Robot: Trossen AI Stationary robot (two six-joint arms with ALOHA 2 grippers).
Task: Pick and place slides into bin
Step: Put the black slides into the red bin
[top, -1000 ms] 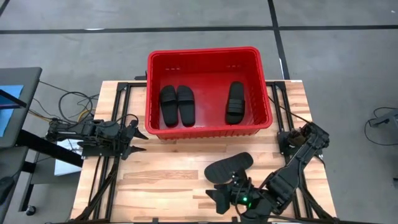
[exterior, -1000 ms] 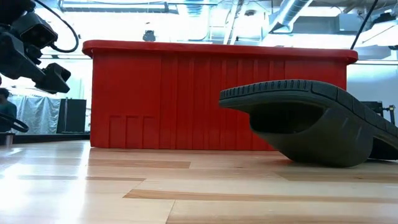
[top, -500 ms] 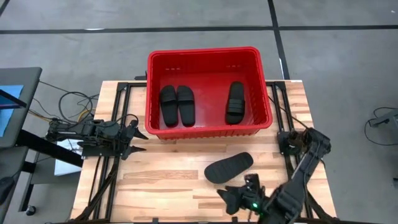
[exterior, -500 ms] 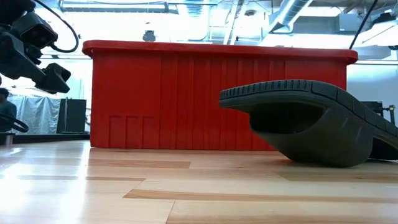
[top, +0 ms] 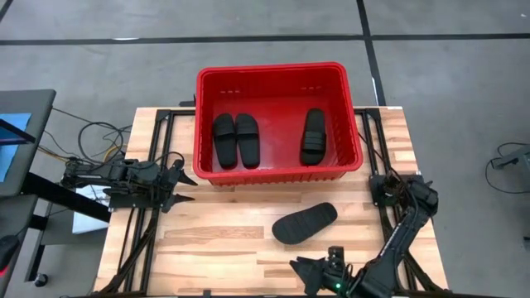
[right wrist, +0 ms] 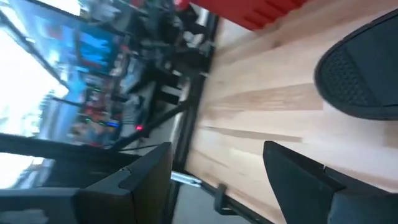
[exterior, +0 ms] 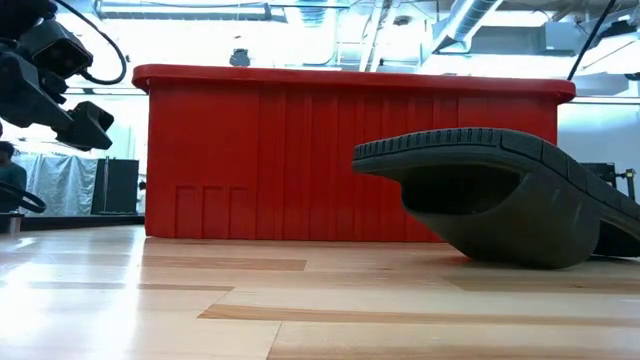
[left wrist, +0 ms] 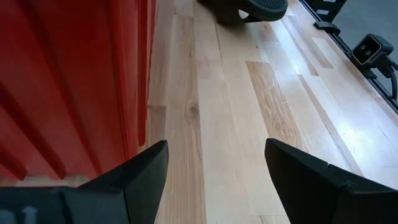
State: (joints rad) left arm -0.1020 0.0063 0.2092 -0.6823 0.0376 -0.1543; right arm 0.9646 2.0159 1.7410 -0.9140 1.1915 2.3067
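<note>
The red bin [top: 279,74] stands at the table's far middle with three black slides in it: a pair [top: 235,139] at its left and one [top: 313,136] at its right. A fourth slide [top: 305,223] lies on the table in front of the bin, tread side up, resting on its strap [exterior: 490,225] with one end raised. It also shows in the right wrist view [right wrist: 360,74]. My right gripper [top: 303,273] is open and empty at the near edge, just nearer than this slide. My left gripper [top: 189,187] is open and empty beside the bin's near left corner.
Black frame rails [top: 149,215] run along both sides of the wooden table top [top: 224,240]. The bin wall [left wrist: 62,81] stands close beside my left gripper [left wrist: 214,174]. Bare wood lies between the bin and the near edge, left of the loose slide.
My right gripper has drawn back from the loose slide's near end toward the table's near edge. The slide has stayed where it was, tread side up.
</note>
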